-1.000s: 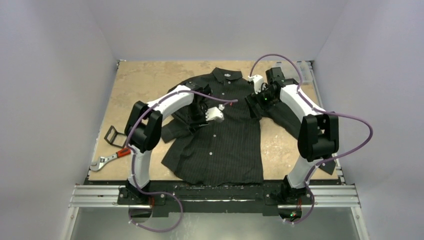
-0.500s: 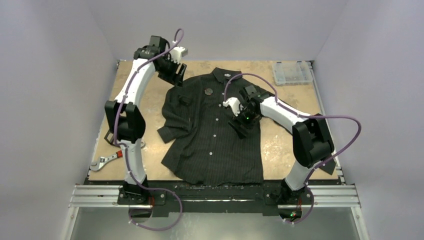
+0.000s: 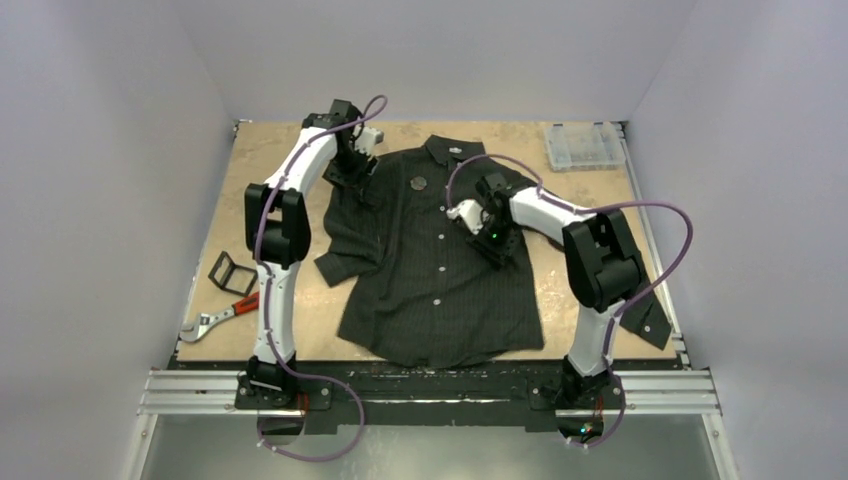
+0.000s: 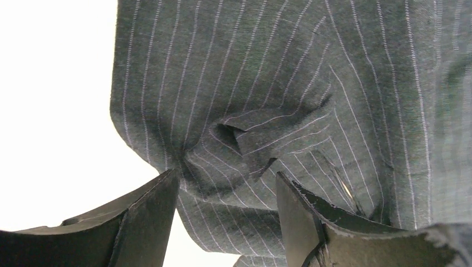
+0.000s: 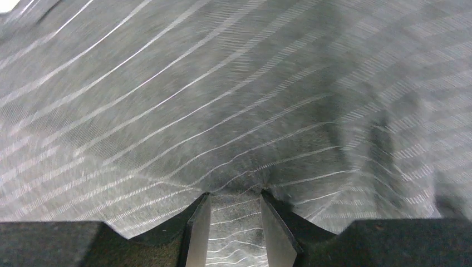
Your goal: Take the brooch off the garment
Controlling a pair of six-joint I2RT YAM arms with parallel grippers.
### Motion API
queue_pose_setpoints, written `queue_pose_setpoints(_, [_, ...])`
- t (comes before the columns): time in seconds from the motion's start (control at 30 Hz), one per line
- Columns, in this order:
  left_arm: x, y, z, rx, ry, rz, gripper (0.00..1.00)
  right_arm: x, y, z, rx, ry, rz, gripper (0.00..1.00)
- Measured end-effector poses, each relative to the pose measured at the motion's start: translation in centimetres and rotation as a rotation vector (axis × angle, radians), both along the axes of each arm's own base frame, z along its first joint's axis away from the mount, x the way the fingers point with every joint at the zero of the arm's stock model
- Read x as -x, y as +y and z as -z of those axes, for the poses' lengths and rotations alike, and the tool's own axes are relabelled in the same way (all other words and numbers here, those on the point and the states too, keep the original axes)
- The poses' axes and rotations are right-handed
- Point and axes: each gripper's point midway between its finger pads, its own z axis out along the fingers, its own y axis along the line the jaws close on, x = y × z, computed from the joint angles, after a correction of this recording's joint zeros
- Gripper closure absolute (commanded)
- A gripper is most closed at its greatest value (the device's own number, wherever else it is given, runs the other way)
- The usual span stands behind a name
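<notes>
The garment (image 3: 440, 290), a black pinstriped shirt, lies flat on the table with its collar at the far side. The brooch (image 3: 418, 183), a small grey disc, sits on the chest left of the button line. My left gripper (image 3: 355, 168) is at the shirt's left shoulder, left of the brooch. In the left wrist view it (image 4: 227, 183) stands open over a puckered fold of the garment (image 4: 289, 72). My right gripper (image 3: 492, 238) presses into the chest right of the buttons. There its jaws (image 5: 235, 196) stand narrowly apart with the garment (image 5: 195, 100) between them. Neither wrist view shows the brooch.
A clear plastic box (image 3: 584, 146) stands at the back right corner. A red-handled wrench (image 3: 220, 318) and a black open frame lie left of the shirt. The shirt's right cuff (image 3: 648, 322) lies by the right arm's base. Grey walls enclose the table (image 3: 590, 200).
The left arm swung from mid-shirt to the left shoulder. The right gripper came down onto the chest and its jaws narrowed. The hem shifted slightly right.
</notes>
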Motion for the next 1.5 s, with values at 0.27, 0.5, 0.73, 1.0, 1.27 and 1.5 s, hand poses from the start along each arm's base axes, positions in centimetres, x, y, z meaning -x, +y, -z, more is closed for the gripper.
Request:
queue_pose_setpoints(0.27, [-1.3, 0.2, -0.4, -0.062, -0.011, -0.058, 0.42, -9.4, -10.9, -0.6, 0.149, -0.110, 0.253, 0.55])
queue_pose_setpoints(0.5, [2.5, -1.2, 2.3, -0.121, 0.126, -0.006, 0.59, -12.9, -10.6, -1.4, 0.167, -0.155, 0.258, 0.38])
queue_pose_setpoints(0.73, [13.2, -3.0, 4.4, -0.144, 0.353, 0.118, 0.64, -13.6, -6.9, -5.3, -0.041, -0.165, 0.271, 0.24])
queue_pose_setpoints(1.0, [27.3, -6.9, 4.6, -0.056, 0.575, 0.270, 0.55, -13.8, -3.7, -11.2, -0.245, -0.224, 0.271, 0.25])
queue_pose_setpoints(1.27, [23.4, -11.0, -4.4, 0.262, 0.277, 0.246, 0.35, -9.4, -4.0, -8.2, -0.226, -0.085, 0.267, 0.26])
queue_pose_setpoints(1.5, [5.3, -10.2, -9.4, 0.219, -0.138, 0.041, 0.39, -3.6, -5.1, -6.3, -0.173, 0.025, 0.272, 0.28])
